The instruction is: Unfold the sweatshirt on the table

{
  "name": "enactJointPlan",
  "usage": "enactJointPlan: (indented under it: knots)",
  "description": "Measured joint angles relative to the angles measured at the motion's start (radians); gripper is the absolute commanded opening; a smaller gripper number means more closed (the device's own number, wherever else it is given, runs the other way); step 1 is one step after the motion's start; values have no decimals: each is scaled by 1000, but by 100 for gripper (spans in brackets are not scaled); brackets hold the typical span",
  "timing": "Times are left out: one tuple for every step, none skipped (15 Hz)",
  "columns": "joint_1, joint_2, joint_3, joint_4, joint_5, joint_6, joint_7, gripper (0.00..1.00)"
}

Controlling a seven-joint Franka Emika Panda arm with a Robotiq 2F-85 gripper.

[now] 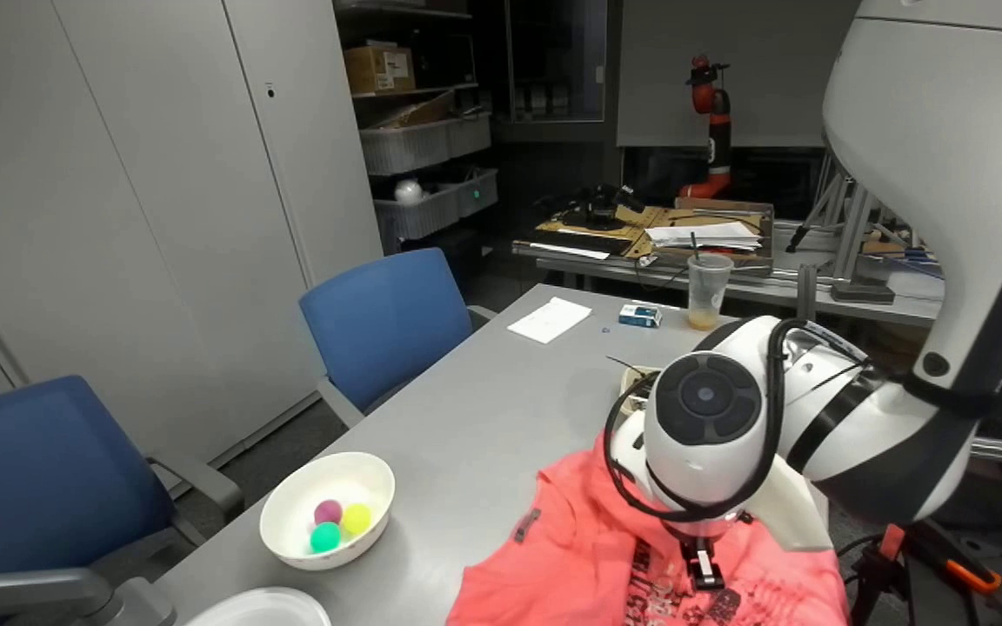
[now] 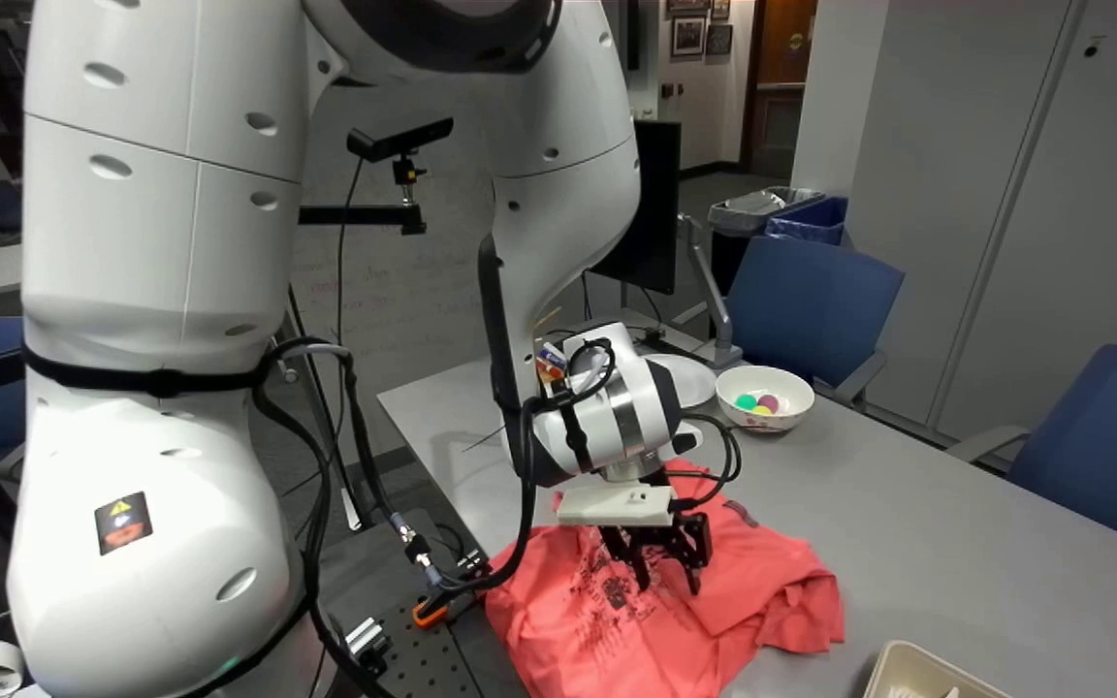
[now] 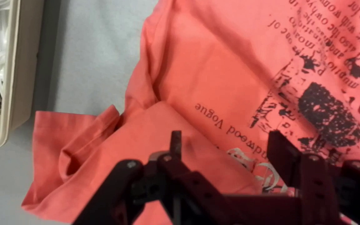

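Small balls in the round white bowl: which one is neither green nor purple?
The small yellow ball; colour sets it apart from the green ball and purple ball.

In an exterior view, the bottom edge cuts off a white plate (image 1: 259, 609) and the coral sweatshirt (image 1: 584, 552), part of which the arm (image 1: 888, 426) hides. In the wrist view, the tool (image 3: 225, 137) covers some of the sweatshirt's print (image 3: 323, 112), and the left and top edges crop the cutlery tray (image 3: 22, 62). Writing (image 2: 379, 276) on the whiteboard (image 2: 423, 330) is too blurred to read.
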Motion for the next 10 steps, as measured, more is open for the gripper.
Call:
enactJointPlan:
  knots:
    - [4, 8, -6, 13, -35, 0, 30, 73]
    - [8, 17, -10, 25, -67, 0, 60, 71]
    - [11, 25, -12, 37, -95, 0, 87, 69]
    - [14, 33, -13, 49, -122, 0, 114, 62]
    - [16, 42, -13, 58, -144, 0, 139, 44]
    - [18, 52, -13, 67, -162, 0, 162, 42]
    - [19, 62, -13, 74, -176, -1, 181, 35]
    - [20, 70, -13, 79, -189, -1, 198, 28]
    - [20, 78, -13, 83, -202, -1, 213, 19]
    - [20, 84, -13, 87, -213, -2, 226, 12]
